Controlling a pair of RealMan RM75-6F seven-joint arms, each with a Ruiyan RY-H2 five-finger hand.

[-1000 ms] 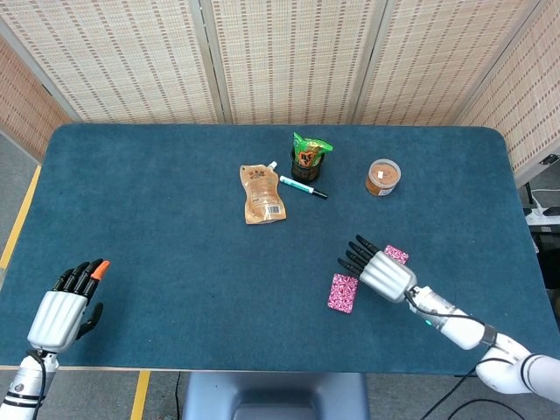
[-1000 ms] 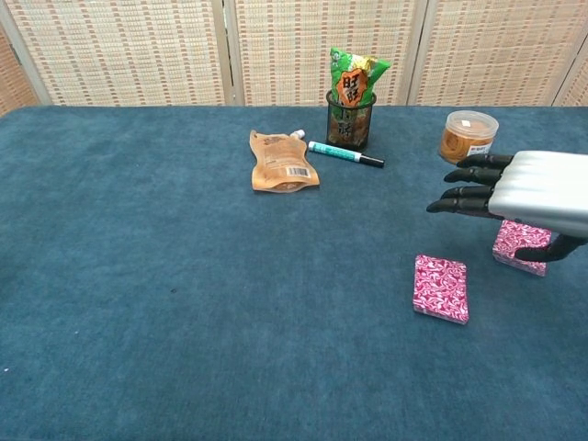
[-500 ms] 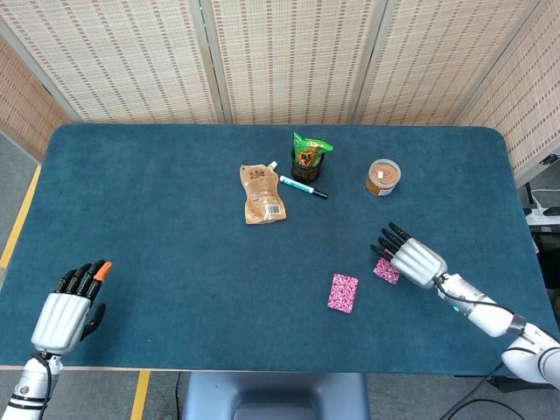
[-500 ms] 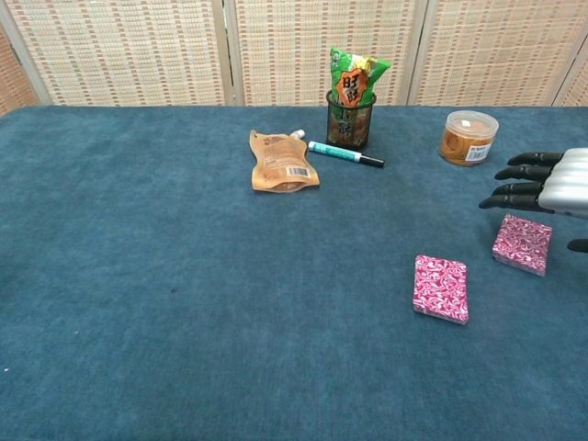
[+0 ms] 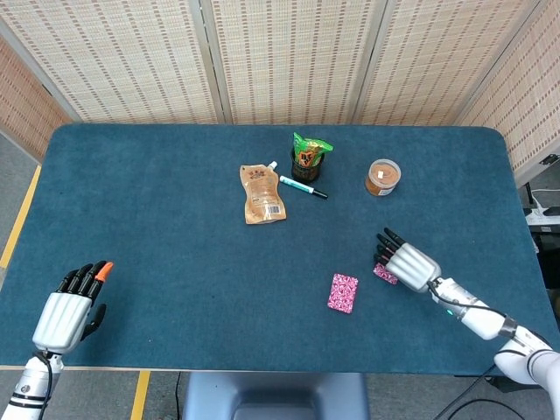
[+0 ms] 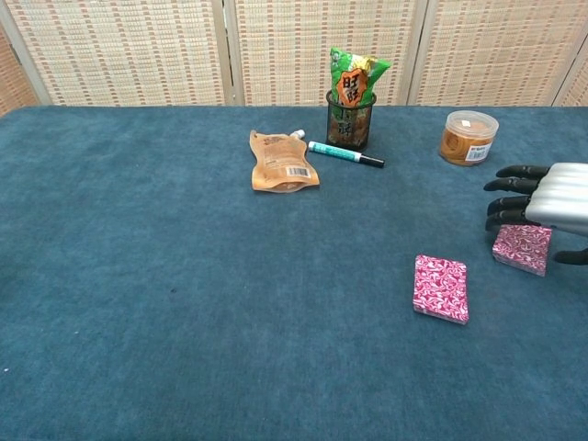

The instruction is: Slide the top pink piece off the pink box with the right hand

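Note:
Two pink patterned pieces lie flat on the blue table, apart from each other. The larger pink piece (image 5: 344,292) (image 6: 441,288) lies alone near the middle right. The smaller pink box (image 6: 522,249) (image 5: 382,274) lies further right. My right hand (image 5: 409,265) (image 6: 551,197) hovers over the box's far edge with its dark fingers (image 6: 511,204) stretched out and apart and its thumb on the near side, holding nothing. My left hand (image 5: 66,315) is held up over the table's near left corner, fingers out and empty; the chest view does not show it.
At the back of the table stand a dark cup with a green snack bag (image 5: 309,155) (image 6: 353,101) and a brown-filled jar (image 5: 382,177) (image 6: 469,137). A tan pouch (image 5: 262,193) (image 6: 281,161) and a teal marker (image 5: 303,186) (image 6: 345,153) lie beside the cup.
My right hand has moved right, away from the larger pink piece, and has come down over the smaller pink box. Both pink pieces and the left hand stayed put.

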